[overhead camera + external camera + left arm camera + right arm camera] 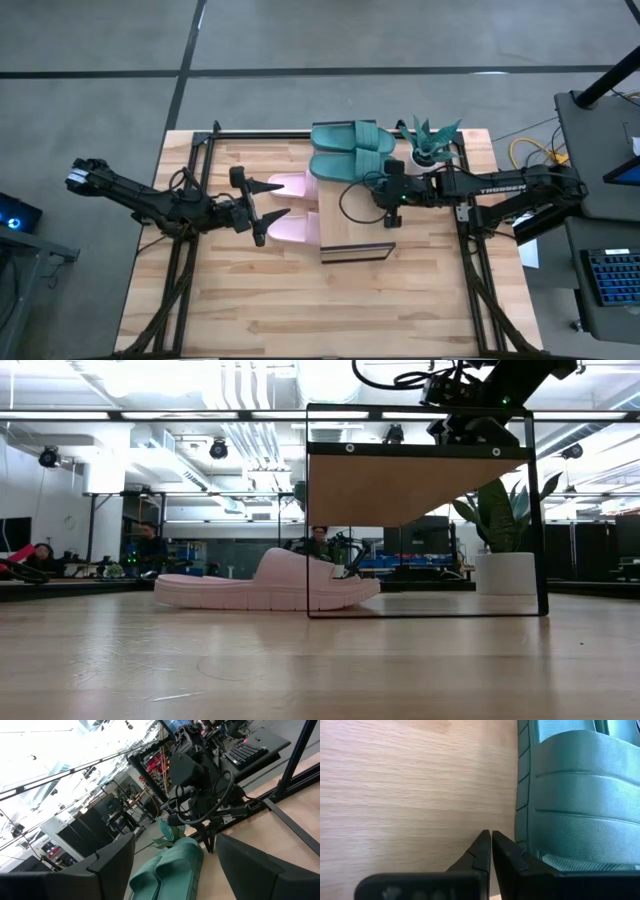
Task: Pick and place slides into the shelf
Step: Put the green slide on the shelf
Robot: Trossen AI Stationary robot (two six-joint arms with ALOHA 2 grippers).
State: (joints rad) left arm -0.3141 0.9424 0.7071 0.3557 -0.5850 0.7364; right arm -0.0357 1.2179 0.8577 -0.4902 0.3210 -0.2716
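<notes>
Left tool (268,212): fingers spread wide, holding nothing; it sits over the left-middle part of the desk (250,310), one finger over each pink slide, its arm reaching in from the desk's left edge.
Right tool (392,172): fingers pressed together with nothing between them; it hangs above the shelf's middle, just beside the nearer teal slide, its arm coming from the right edge.
Right tool, own camera (491,849): the two dark tips meet over light wood, with the ribbed teal strap right alongside.
Shelf (352,232): light plank top on a thin black frame, standing near the desk's middle; in the low view (420,485) it rises as a tall black rectangle with the plank high up.
Pink slides (295,208): two, side by side on the desk, against the shelf's left side; the low view shows one (265,585) lying flat, its toe end reaching into the frame at the bottom.
Teal slides (352,150): a pair lying side by side near the desk's far edge, on top of the shelf; also seen past the left tool's fingers (170,870).
Plant (432,140): potted, at the far right corner of the desk.
</notes>
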